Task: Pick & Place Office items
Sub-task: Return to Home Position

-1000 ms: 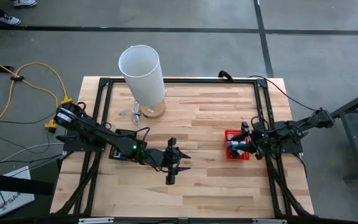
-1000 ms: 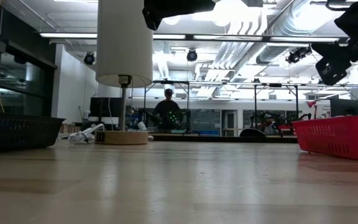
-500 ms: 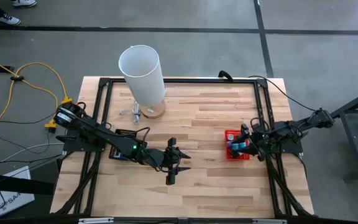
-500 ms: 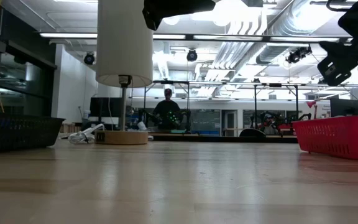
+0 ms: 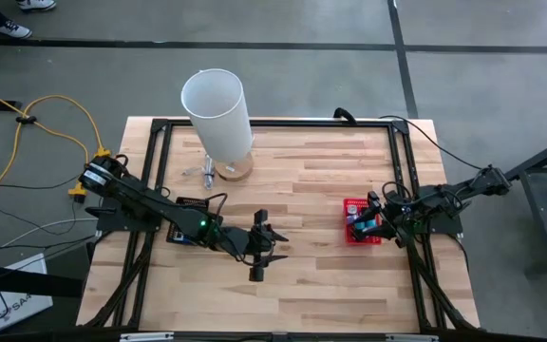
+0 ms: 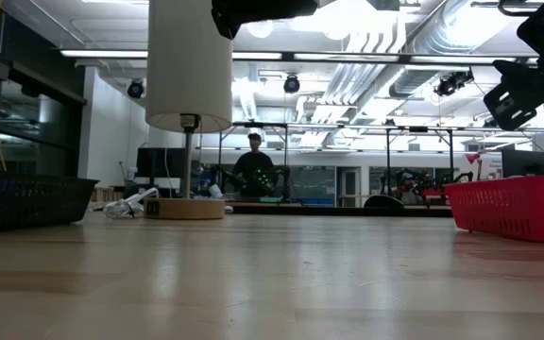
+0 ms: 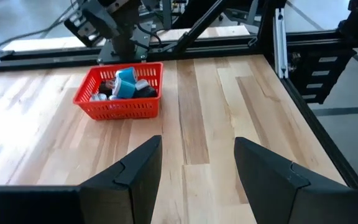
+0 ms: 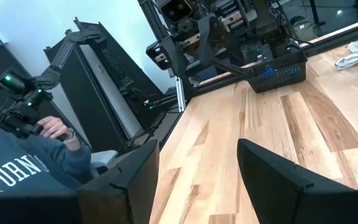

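The office items (image 7: 124, 84), small teal, blue, black and white pieces, lie piled inside the red mesh basket (image 7: 92, 99) at the table's right side (image 5: 349, 204). My right gripper (image 5: 376, 217) hovers open above the basket's right part, pointing level toward the table's left; nothing is between its fingers (image 8: 197, 144). My left gripper (image 5: 275, 247) hangs open over the table's middle, above the wood, pointing toward the basket with an empty gap (image 7: 197, 142). In the low view the left gripper (image 6: 253, 11) shows at the top and the right gripper (image 6: 527, 83) shows high above the basket (image 6: 513, 208).
A tall white cylinder (image 5: 216, 109) stands on a round wooden base (image 6: 185, 209) at the far side, a small white piece (image 5: 205, 173) beside it. A black basket (image 8: 278, 70) sits at the left, under the left arm. A person's sleeve and hand (image 8: 48, 127) show beyond the table.
My right gripper has swung a little toward the table's near edge above the red basket, staying open.
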Motion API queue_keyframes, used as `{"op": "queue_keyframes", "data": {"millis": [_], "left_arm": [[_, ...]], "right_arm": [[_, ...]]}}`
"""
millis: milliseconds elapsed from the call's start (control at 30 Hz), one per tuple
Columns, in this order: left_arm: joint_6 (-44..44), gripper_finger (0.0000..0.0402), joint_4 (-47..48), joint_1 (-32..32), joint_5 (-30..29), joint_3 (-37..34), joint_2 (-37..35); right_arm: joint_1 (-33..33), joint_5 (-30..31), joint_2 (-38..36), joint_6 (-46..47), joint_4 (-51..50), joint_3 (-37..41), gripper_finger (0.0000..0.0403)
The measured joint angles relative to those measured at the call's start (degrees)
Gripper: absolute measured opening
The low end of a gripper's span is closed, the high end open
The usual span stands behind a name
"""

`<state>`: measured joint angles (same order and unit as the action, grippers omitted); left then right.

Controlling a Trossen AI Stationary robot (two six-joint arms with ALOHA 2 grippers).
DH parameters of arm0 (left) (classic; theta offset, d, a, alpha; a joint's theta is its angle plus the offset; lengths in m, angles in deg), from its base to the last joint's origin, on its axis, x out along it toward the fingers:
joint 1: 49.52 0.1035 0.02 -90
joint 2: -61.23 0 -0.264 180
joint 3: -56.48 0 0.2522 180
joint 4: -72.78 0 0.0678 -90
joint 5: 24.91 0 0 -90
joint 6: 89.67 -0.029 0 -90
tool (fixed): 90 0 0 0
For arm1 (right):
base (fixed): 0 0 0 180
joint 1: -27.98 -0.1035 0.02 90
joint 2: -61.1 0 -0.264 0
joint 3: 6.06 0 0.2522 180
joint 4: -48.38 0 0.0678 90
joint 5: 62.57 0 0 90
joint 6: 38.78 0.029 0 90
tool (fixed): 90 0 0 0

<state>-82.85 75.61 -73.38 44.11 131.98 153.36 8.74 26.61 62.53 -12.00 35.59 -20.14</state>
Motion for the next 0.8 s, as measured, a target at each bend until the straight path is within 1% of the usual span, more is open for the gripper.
{"op": "queue_keyframes", "data": {"millis": [133,233,333,400,433,500,600,800], "left_arm": [[-2.2,0.0193,0.9,0.0,0.1,0.0,-1.1],[-3.1,0.0193,0.9,0.2,1.5,0.0,-1.7],[-4.6,0.0193,0.8,0.4,4.9,-0.9,-2.3],[-5.9,0.0193,2.2,1.0,10.1,-2.8,-3.7],[-5.9,0.0193,2.0,1.4,12.0,-3.8,-4.4],[-4.9,0.0193,1.3,2.4,13.3,-6.5,-6.8],[-4.0,0.0193,-3.2,4.2,13.3,-11.6,-10.7],[-3.2,0.0193,-14.0,7.3,12.9,-25.5,-20.2]], "right_arm": [[0.0,-0.1,0.0,0.0,0.0,0.0,0.0204],[0.0,-0.1,0.0,0.0,0.1,0.0,0.0204],[0.0,-0.2,0.0,0.0,0.1,0.0,0.0204],[0.0,-0.2,0.0,0.0,0.1,0.0,0.0204],[0.0,-0.2,0.0,0.0,0.1,0.0,0.0204],[0.0,-0.2,0.0,0.0,0.2,0.0,0.0204],[0.0,-0.2,0.0,0.0,0.2,0.0,0.0204],[0.0,-0.2,0.1,-0.1,0.2,0.0,0.0204]]}}
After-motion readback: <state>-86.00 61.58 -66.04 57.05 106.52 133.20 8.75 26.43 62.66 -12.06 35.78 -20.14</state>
